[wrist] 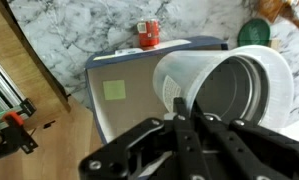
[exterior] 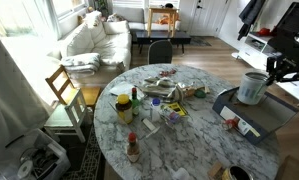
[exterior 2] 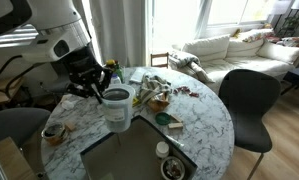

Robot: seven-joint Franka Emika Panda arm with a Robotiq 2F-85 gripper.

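One white cup (wrist: 234, 95) | grey inside | tool (wrist: 185, 118) clamped on rim

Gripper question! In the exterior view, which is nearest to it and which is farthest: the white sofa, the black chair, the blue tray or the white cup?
1. White cup: right at the gripper, which pinches its rim.
2. Blue tray: just under the cup.
3. Black chair: across the table.
4. White sofa: farther back, behind the chair.
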